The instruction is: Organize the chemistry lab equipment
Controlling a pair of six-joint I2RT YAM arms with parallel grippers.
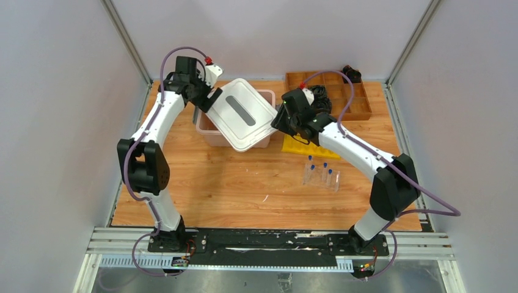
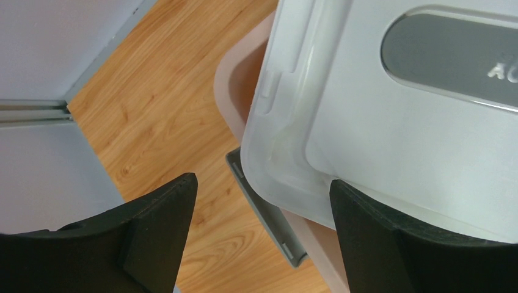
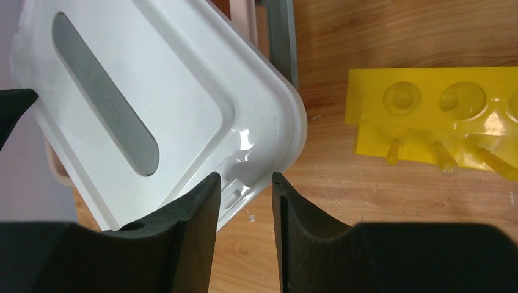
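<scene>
Tube rack [image 1: 321, 176] lies nearer your right gripper [image 3: 243, 183], whose jaws sit astride the rim of the lid [image 1: 229, 125], grip uncertain; left gripper [image 2: 262, 183] stands open.

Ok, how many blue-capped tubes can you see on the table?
4 blue-capped tubes, standing in the clear tube rack right of centre: two towards its left end, two towards its right. Others could be hidden in the bin under its lid.
</scene>
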